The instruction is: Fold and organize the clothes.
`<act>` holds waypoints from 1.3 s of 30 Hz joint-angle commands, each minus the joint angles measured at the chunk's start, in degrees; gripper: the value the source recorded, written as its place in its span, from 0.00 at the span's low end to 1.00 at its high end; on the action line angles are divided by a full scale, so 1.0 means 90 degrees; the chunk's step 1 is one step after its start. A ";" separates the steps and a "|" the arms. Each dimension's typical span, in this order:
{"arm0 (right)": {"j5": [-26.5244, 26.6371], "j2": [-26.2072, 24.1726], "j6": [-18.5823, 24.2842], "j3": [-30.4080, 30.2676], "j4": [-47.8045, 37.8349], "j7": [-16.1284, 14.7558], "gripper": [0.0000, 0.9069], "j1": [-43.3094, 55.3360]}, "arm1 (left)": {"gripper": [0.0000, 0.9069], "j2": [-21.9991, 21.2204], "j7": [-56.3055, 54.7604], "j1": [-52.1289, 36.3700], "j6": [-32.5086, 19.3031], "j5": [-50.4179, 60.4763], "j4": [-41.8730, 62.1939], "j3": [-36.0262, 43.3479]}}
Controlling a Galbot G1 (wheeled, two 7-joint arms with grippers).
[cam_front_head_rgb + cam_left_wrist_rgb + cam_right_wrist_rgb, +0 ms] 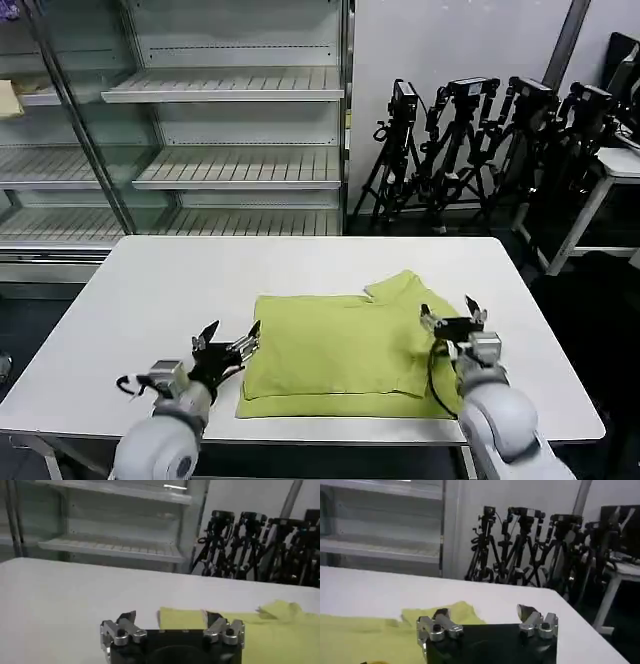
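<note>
The clothes, one lime yellow-green T-shirt (pixel 340 350), lie partly folded in a rough rectangle on the white table (pixel 150 290), with a sleeve or corner sticking out at the far right (pixel 400 288). My left gripper (pixel 232 339) hovers open at the shirt's left edge, holding nothing. My right gripper (pixel 448 315) is open above the shirt's right edge, also holding nothing. In the left wrist view the shirt (pixel 280 630) lies beyond the open left gripper (pixel 170 616). In the right wrist view the shirt (pixel 370 635) lies by the open right gripper (pixel 482 612).
Glass-fronted shelves (pixel 220 90) stand behind the table. Several camera tripods (pixel 480 140) are grouped at the back right, beside another white table (pixel 620 165). Bare tabletop lies to the left of and beyond the shirt.
</note>
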 commanded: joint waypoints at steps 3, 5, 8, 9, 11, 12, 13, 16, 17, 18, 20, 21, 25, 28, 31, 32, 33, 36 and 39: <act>0.0410 0.0197 -0.0105 -0.0675 -0.2076 0.0065 1.00 0.1765 | 1.00 0.0017 -0.0181 -0.1722 0.0124 0.0346 0.2024 0.0802; 0.0425 0.0240 -0.0100 -0.0729 -0.2362 0.0073 1.00 0.1848 | 1.00 -0.0040 -0.0167 -0.1787 0.0122 0.0454 0.2220 0.0863; 0.0384 0.0378 -0.0094 -0.0755 -0.2757 0.0114 1.00 0.2013 | 1.00 -0.0088 -0.0149 -0.1906 0.0120 0.0446 0.2364 0.0883; 0.0372 0.0408 -0.0100 -0.0739 -0.2800 0.0117 1.00 0.2045 | 1.00 -0.0112 -0.0133 -0.1964 0.0120 0.0440 0.2429 0.0881; 0.0341 0.0433 -0.0100 -0.0717 -0.2858 0.0114 1.00 0.2113 | 1.00 -0.0134 -0.0131 -0.2067 0.0119 0.0397 0.2557 0.0888; 0.0317 0.0443 -0.0102 -0.0724 -0.2947 0.0114 1.00 0.2176 | 1.00 -0.0145 -0.0130 -0.2132 0.0120 0.0394 0.2596 0.0897; 0.0317 0.0444 -0.0101 -0.0737 -0.2998 0.0113 1.00 0.2199 | 1.00 -0.0155 -0.0130 -0.2163 0.0118 0.0382 0.2646 0.0903; 0.0308 0.0466 -0.0102 -0.0783 -0.3157 0.0104 1.00 0.2275 | 1.00 -0.0174 -0.0130 -0.2281 0.0119 0.0336 0.2817 0.0925; 0.0311 0.0495 -0.0101 -0.0789 -0.3224 0.0088 1.00 0.2315 | 1.00 -0.0186 -0.0130 -0.2310 0.0121 0.0317 0.2882 0.0934; 0.0312 0.0533 -0.0102 -0.0786 -0.3297 0.0081 1.00 0.2351 | 1.00 -0.0200 -0.0128 -0.2333 0.0119 0.0284 0.2911 0.0941; 0.0314 0.0617 -0.0105 -0.0777 -0.3383 0.0135 1.00 0.2404 | 1.00 -0.0229 -0.0113 -0.2349 0.0117 0.0253 0.2957 0.0954; 0.0304 0.0663 -0.0102 -0.0773 -0.3467 0.0172 1.00 0.2437 | 1.00 -0.0240 -0.0098 -0.2349 0.0116 0.0241 0.2961 0.0960; 0.0312 0.0729 -0.0092 -0.0804 -0.3591 0.0163 1.00 0.2478 | 1.00 -0.0269 -0.0082 -0.2336 0.0116 0.0249 0.2968 0.1021; 0.0415 0.0774 -0.0102 -0.0854 -0.3605 0.0127 1.00 0.2489 | 0.04 -0.0277 -0.0117 -0.2334 0.0114 0.0248 0.2999 0.1053; 0.0712 0.0800 -0.0103 -0.0901 -0.3558 0.0136 0.04 0.2458 | 0.06 -0.0276 -0.0122 -0.2276 0.0113 0.0199 0.2975 0.1071; 0.0853 0.0798 -0.0104 -0.0912 -0.3504 0.0133 0.00 0.2401 | 0.06 -0.0282 -0.0132 -0.2248 0.0113 0.0197 0.2968 0.1070; 0.0901 0.0788 -0.0104 -0.0929 -0.3466 0.0114 0.00 0.2368 | 0.06 -0.0283 -0.0129 -0.2229 0.0113 0.0187 0.2970 0.1073; 0.0981 0.0777 -0.0105 -0.0945 -0.3376 0.0095 0.00 0.2267 | 0.06 -0.0279 -0.0107 -0.2197 0.0113 0.0164 0.2975 0.1075; 0.1017 0.0779 -0.0103 -0.0955 -0.3361 0.0088 0.00 0.2254 | 0.04 -0.0283 -0.0073 -0.2170 0.0113 0.0116 0.2961 0.1062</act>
